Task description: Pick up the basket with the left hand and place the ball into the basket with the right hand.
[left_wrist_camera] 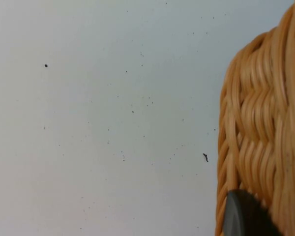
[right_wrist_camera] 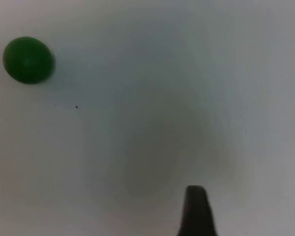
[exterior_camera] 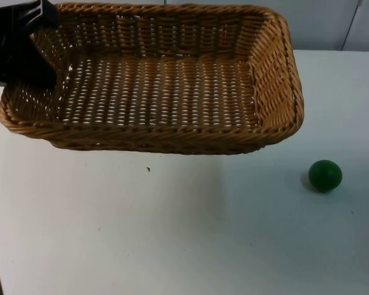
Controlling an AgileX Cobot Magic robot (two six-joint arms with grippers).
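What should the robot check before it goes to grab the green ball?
1. Basket held: ok. The left hand grips the rim at a corner of the basket, and the basket looks lifted off the table.
2. Basket empty and open side up: ok.
3. Ball still on the table: ok. The ball lies apart from the basket, beside its right end.
4. Ball seen by the right hand's camera: ok. It shows there, off to one side of the fingertip.
5. Right hand open: cannot tell.
6. Path to the ball: ok, bare table around it.
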